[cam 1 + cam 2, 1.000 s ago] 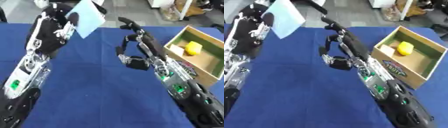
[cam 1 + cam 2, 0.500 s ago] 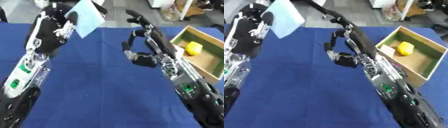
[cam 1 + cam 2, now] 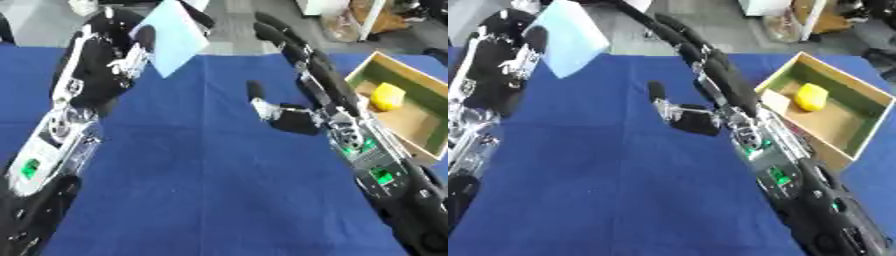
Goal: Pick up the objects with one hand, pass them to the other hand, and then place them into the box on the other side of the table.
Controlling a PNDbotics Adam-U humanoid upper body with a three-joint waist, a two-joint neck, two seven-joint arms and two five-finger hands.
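A blue-covered table [image 3: 201,190] carries a wooden box [image 3: 859,142] at its right edge

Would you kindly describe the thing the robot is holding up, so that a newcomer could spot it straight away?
Start at the blue table and follow the robot's left arm up its left side to the left hand, raised near the far edge. Its fingers hold a flat light-blue sheet, tilted corner-down. Unlike the rounded yellow object in the wooden box, it is thin and pale.
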